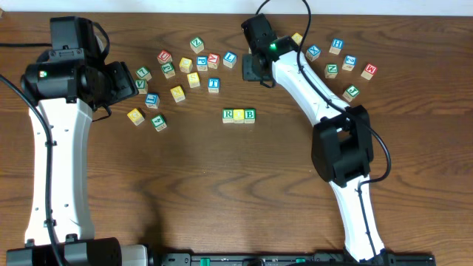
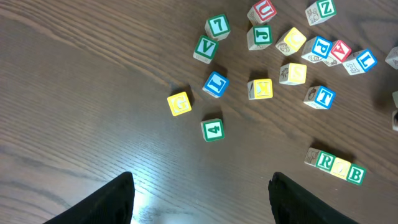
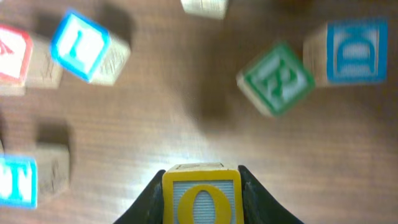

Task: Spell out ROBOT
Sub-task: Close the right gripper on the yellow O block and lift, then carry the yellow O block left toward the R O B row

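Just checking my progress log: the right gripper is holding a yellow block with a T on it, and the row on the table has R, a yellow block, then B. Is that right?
Not quite. The right wrist view shows the right gripper shut on the held block, which is yellow but reads O, not T. The row of R, yellow, B is as you said.
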`<action>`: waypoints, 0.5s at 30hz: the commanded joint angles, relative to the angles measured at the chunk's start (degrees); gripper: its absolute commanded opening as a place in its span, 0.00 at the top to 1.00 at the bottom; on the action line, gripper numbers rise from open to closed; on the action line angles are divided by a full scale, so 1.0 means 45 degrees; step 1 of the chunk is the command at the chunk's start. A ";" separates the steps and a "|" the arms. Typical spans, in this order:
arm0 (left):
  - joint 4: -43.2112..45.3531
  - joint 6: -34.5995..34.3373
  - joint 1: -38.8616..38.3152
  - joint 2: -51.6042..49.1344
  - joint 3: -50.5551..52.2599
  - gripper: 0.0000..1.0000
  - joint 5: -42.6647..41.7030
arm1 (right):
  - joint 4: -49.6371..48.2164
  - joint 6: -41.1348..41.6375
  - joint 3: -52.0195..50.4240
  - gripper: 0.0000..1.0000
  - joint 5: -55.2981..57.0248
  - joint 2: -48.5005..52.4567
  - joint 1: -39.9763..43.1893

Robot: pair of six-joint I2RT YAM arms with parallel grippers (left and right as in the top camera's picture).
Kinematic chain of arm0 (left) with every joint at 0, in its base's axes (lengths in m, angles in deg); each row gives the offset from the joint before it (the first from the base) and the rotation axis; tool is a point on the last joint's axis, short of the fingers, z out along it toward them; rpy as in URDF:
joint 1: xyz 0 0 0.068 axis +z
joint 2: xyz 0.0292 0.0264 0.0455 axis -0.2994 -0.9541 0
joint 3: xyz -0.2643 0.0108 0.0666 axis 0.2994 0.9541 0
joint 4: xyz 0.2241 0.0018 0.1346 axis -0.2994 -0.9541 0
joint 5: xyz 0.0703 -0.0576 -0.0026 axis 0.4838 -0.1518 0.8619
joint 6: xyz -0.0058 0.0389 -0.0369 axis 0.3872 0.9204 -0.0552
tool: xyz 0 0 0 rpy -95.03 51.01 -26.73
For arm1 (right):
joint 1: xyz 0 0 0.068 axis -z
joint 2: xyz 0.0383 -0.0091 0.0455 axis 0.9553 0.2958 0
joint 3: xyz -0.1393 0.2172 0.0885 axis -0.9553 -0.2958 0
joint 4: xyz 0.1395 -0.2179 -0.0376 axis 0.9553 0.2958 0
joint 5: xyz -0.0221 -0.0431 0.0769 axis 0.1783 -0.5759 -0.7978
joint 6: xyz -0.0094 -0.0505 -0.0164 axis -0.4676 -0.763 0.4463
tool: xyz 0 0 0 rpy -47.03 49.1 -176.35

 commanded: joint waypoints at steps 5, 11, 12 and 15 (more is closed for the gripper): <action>0.0000 -0.0107 0.0044 -0.0131 0.0160 0.32 0.0024 | 0.2710 -0.0321 -0.0044 0.76 -0.0437 -0.0340 0.0102; 0.0000 -0.0107 0.0044 -0.0131 0.0160 0.32 0.0024 | 0.3716 -0.0316 -0.0170 0.78 -0.0398 -0.0219 -0.0044; 0.0000 -0.0107 0.0044 -0.0131 0.0160 0.32 0.0024 | 0.3769 -0.0316 -0.0223 0.78 -0.0398 -0.0219 -0.0049; 0.0000 -0.0107 0.0044 -0.0131 0.0160 0.32 0.0024 | 0.4104 -0.0316 -0.0345 0.78 -0.0398 -0.0219 0.0019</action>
